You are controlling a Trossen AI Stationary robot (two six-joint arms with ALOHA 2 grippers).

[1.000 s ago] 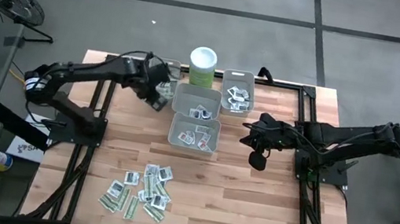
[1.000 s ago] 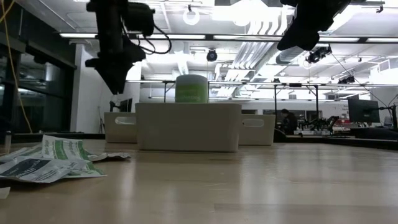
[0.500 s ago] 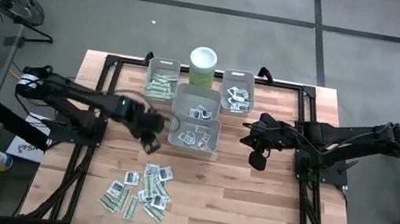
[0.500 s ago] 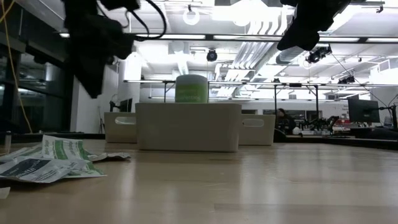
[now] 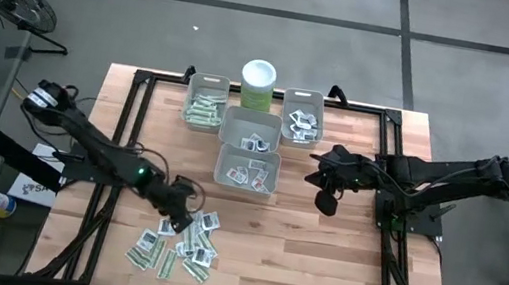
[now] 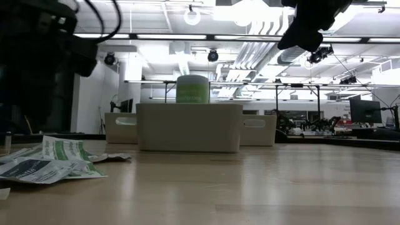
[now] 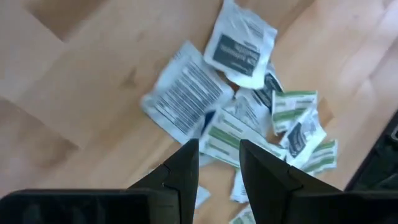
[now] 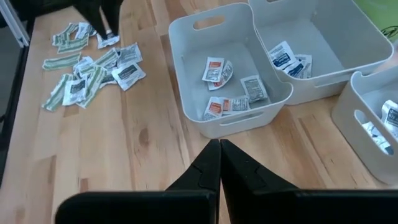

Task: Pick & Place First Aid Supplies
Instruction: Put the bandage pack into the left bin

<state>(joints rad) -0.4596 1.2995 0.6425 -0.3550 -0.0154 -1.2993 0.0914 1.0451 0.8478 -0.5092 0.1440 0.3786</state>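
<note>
The first aid supplies lie as a loose pile of green-white strips and small white squares point(image 5: 181, 241) flat on the wooden table near its front edge. The same pile shows in the low view point(image 6: 50, 161) and the right wrist view point(image 8: 93, 68). My left gripper point(image 5: 179, 220) hangs just above the pile's far edge, pointing steeply down. In the left wrist view it point(image 7: 219, 155) is open, with nothing between the fingers and packets point(image 7: 242, 118) showing below. My right gripper point(image 5: 313, 177) waits shut in the air to the right of the bins, its closed fingers point(image 8: 219, 163) empty.
Several grey bins stand at the table's far middle: one holding green strips point(image 5: 204, 105), one on the right point(image 5: 303, 117), and two in the middle point(image 5: 251, 128) point(image 5: 247, 170) holding white squares. A pale green canister point(image 5: 257, 84) stands behind them. Bare wood point(image 5: 317, 263) lies right of the pile.
My left gripper has swung from above the far left bin toward the table's near edge and come down. It now hangs over the pile of packets, tipped more steeply downward. The packets and bins have not moved.
</note>
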